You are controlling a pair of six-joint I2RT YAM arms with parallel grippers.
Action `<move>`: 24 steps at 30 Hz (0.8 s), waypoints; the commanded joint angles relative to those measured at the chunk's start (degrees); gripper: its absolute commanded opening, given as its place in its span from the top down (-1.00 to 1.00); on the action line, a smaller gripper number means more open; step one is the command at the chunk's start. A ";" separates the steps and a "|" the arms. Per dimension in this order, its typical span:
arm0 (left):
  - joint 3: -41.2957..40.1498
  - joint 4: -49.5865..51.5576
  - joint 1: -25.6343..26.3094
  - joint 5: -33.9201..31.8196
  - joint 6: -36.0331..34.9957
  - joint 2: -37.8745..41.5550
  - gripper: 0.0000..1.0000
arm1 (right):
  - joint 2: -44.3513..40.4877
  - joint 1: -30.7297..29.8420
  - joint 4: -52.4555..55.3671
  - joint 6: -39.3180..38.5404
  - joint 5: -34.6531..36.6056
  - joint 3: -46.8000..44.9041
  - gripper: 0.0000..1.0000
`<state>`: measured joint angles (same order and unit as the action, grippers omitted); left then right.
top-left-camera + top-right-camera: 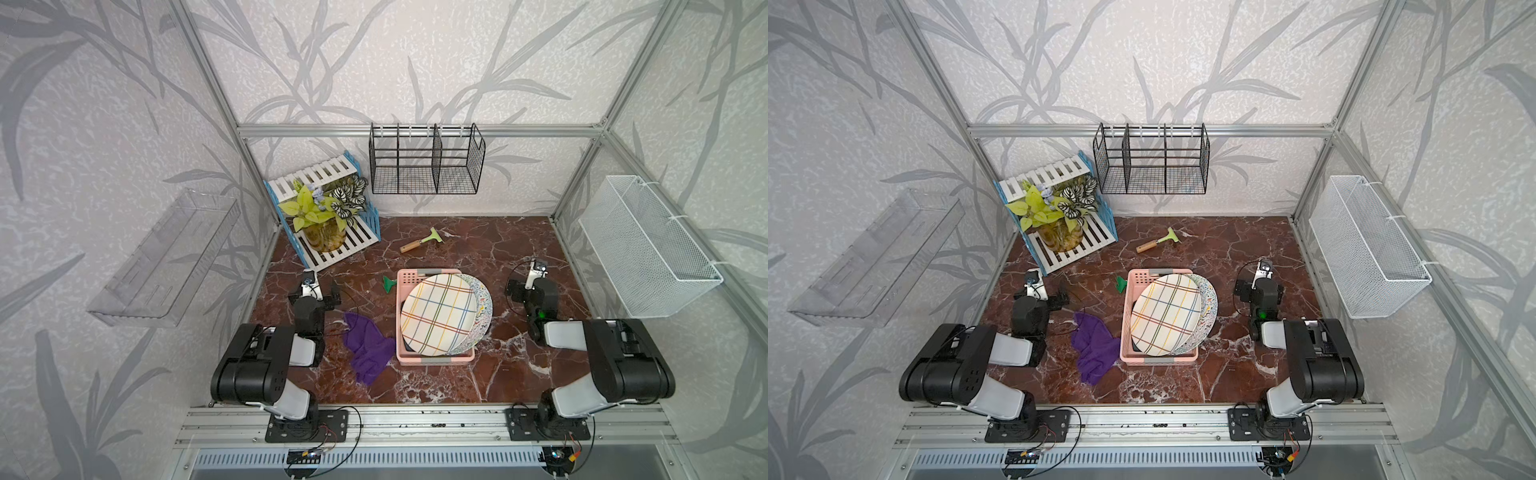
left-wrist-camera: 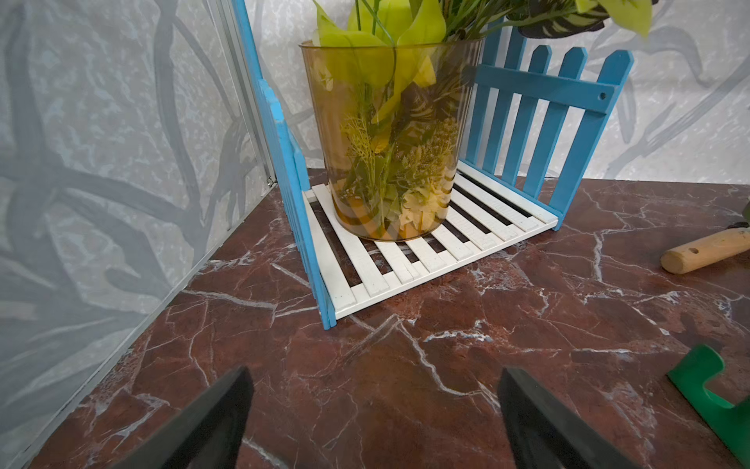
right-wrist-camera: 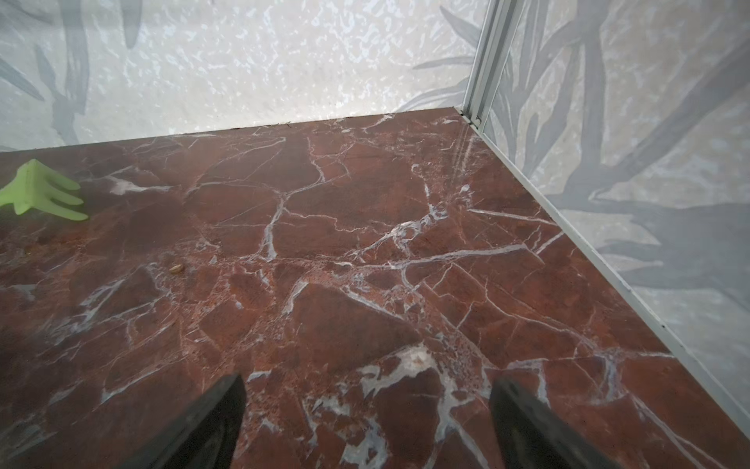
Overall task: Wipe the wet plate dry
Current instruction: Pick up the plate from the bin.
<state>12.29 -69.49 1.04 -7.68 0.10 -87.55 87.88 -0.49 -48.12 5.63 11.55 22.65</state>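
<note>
Both top views, cloth (image 1: 368, 349) beside basket (image 1: 399, 320) of plates (image 1: 438, 313), left hand (image 1: 314, 295), right hand (image 1: 532, 289) wide

The basket (image 1: 436, 360) is sitting between the left gripper (image 2: 373, 371) and the right gripper (image 3: 365, 377). The top plate (image 1: 438, 318) is leaning in it, overlapping the lower plate (image 1: 484, 307). The cloth (image 1: 368, 349) is lying behind and right of the left gripper, just beside the basket. The stand (image 2: 385, 280), bearing a vase (image 2: 389, 142), is standing ahead of that gripper.
</note>
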 commanded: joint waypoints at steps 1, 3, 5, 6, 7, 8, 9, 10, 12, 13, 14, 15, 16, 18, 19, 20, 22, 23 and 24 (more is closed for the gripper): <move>1.22 -1.45 0.02 -0.01 0.21 0.54 -1.00 | -0.16 -0.21 0.04 -0.54 0.42 -0.01 -0.98; 1.23 -1.56 0.02 -0.01 0.25 0.54 -1.00 | -0.16 -0.19 0.04 -0.54 0.40 -0.04 -0.98; 1.20 -1.51 0.02 0.02 0.21 0.53 -1.00 | -0.16 -0.21 0.04 -0.53 0.41 0.00 -0.98; 1.19 -1.48 0.02 0.01 0.25 0.51 -1.00 | -0.16 -0.21 0.04 -0.54 0.40 -0.04 -0.98; 1.17 -1.52 0.02 -0.02 0.21 0.58 -1.00 | -0.16 -0.21 0.04 -0.53 0.45 -0.04 -0.98; 1.20 -1.48 0.02 0.01 0.25 0.54 -1.00 | -0.16 -0.21 0.04 -0.53 0.45 0.01 -0.98; 1.24 -1.46 0.02 -0.01 0.25 0.54 -1.00 | -0.16 -0.21 0.04 -0.53 0.41 0.02 -0.98; 1.24 -1.50 0.02 0.03 0.25 0.54 -1.00 | -0.16 -0.21 0.04 -0.53 0.40 0.02 -0.98; 1.17 -1.50 0.02 0.02 0.24 0.49 -1.00 | -0.16 -0.21 0.04 -0.53 0.40 0.02 -0.98; 1.21 -1.50 0.02 0.03 0.27 0.53 -1.00 | -0.16 -0.21 0.04 -0.53 0.42 0.01 -0.98; 1.16 -1.52 0.02 0.04 0.22 0.55 -1.00 | -0.16 -0.18 0.04 -0.53 0.40 0.02 -0.98; 1.23 -1.47 0.02 0.04 0.26 0.54 -1.00 | -0.16 -0.21 0.04 -0.60 0.42 0.02 -0.98; 1.24 -1.48 0.02 -0.01 0.29 0.54 -1.00 | -0.16 -0.20 0.04 -0.54 0.40 0.02 -0.98; 1.24 -1.41 -0.06 0.06 0.34 0.47 -1.00 | -0.20 -0.17 -0.29 -0.53 0.58 -0.06 -0.98; 1.17 -1.41 0.00 0.01 0.23 0.52 -1.00 | -0.51 -0.25 -1.49 -0.35 2.50 -0.02 -0.98; 1.10 -1.99 0.06 -0.52 -0.02 0.75 -1.00 | -2.60 -0.66 2.68 -0.18 5.83 0.43 -0.98; 3.14 4.88 2.07 -4.90 -1.10 6.26 -1.00 | -12.68 -1.16 27.87 5.62 10.62 7.12 -0.98; 7.39 17.20 4.26 -9.13 1.80 11.09 -1.00 | -17.41 -0.99 43.83 12.53 9.67 13.94 -0.98; 12.04 30.09 5.73 -11.24 6.17 15.18 -1.00 | -20.04 -0.92 54.70 18.49 6.08 19.42 -0.98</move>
<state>15.97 -56.66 3.99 -12.40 1.69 -80.34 76.60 -1.19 -20.05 12.03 16.01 30.48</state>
